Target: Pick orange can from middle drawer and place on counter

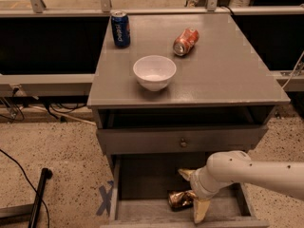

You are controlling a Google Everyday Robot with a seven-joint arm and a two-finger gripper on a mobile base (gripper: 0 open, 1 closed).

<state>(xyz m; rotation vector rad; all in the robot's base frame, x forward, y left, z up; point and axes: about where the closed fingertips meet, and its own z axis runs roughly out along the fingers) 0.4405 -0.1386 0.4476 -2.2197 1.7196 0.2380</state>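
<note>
The orange can [178,199], golden-brown and dented, lies on its side on the floor of the open middle drawer [142,208], near its front. My gripper [193,193] reaches down into the drawer from the right on a white arm. Its two tan fingers [200,211] are spread apart, one behind the can and one in front of it, with the can's right end between them. The jaws are open and have not closed on the can. The grey counter [228,75] tops the cabinet above.
On the counter stand a white bowl [154,72], an upright blue can [120,28] and a red-orange can [185,41] lying on its side. A shut drawer front with a small knob [183,142] sits just above the open drawer. A black pole [37,198] lies on the floor at left.
</note>
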